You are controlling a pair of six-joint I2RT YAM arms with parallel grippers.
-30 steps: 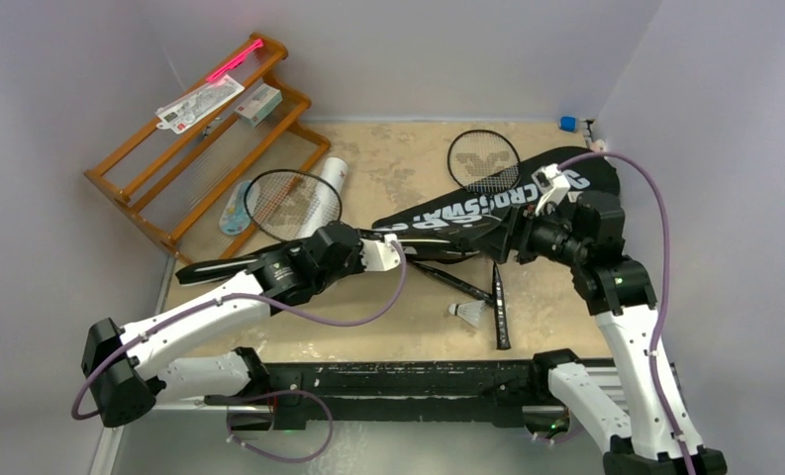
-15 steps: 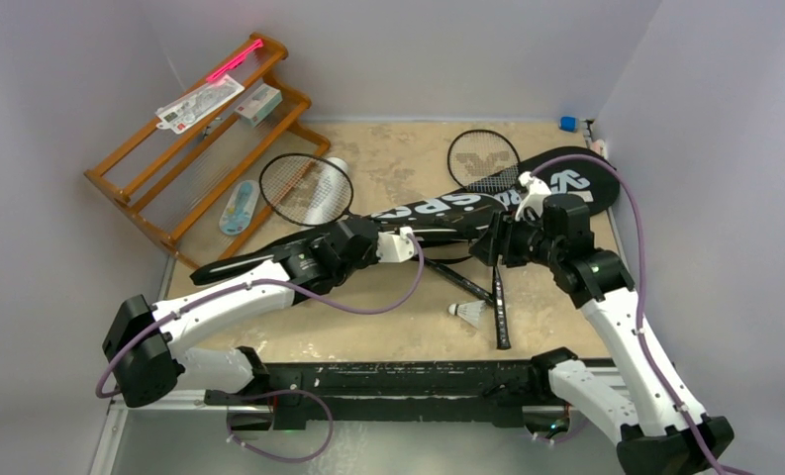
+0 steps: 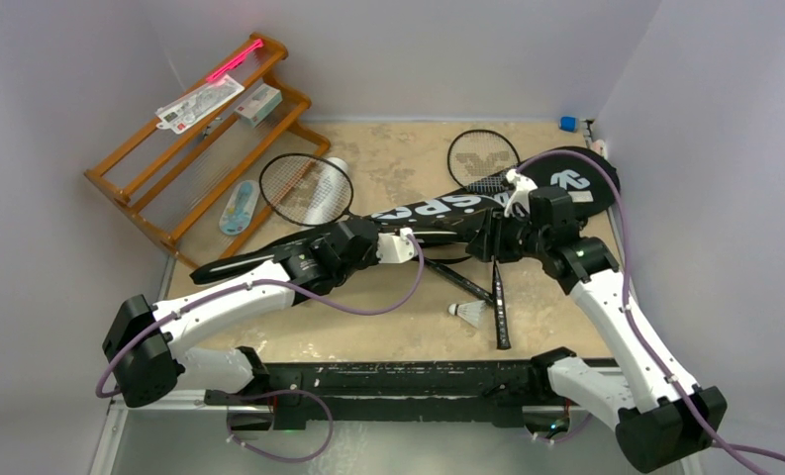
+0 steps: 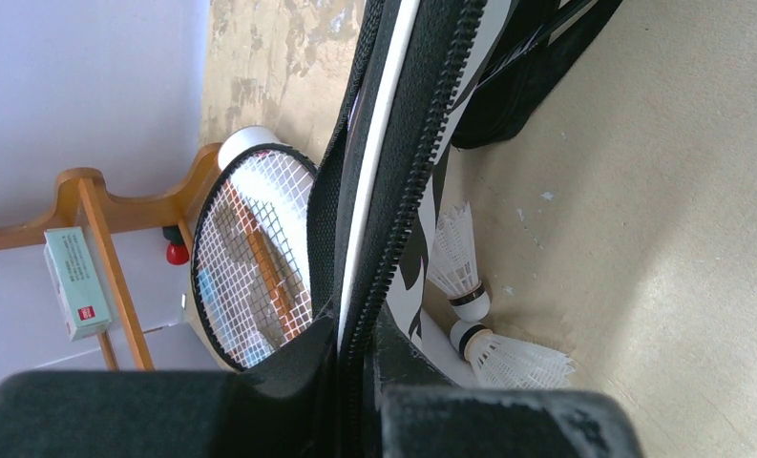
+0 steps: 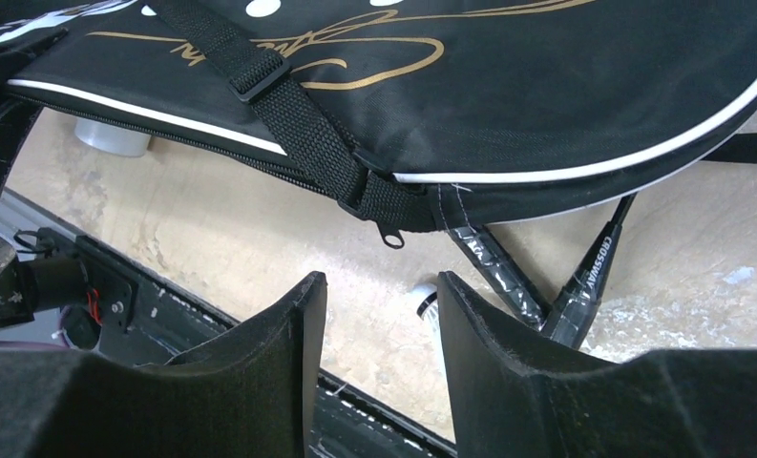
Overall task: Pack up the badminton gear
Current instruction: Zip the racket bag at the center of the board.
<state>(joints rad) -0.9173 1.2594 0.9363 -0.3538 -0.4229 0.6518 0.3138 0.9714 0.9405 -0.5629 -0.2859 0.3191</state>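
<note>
Black racket bag (image 3: 447, 210) held over the bench (image 3: 388, 327).
Our left gripper (image 4: 355, 348) clamps its zipper edge, right gripper (image 5: 382, 315) gapes under its strap (image 5: 288, 105); only our left wrist view shows two shuttlecocks (image 4: 455, 267) beside it.

We take this for a robotics lab's test cell: plain lilac panels (image 3: 418, 49) box in a worn beige tabletop (image 3: 368, 332), with a white left arm (image 3: 220, 299) and right arm (image 3: 618, 319) bolted to a black rail (image 3: 408, 378).

rack (image 3: 272, 49) far left; bag (image 3: 438, 208) spans the middle, a shuttlecock (image 3: 466, 313) before it, seemingly apart.
</note>
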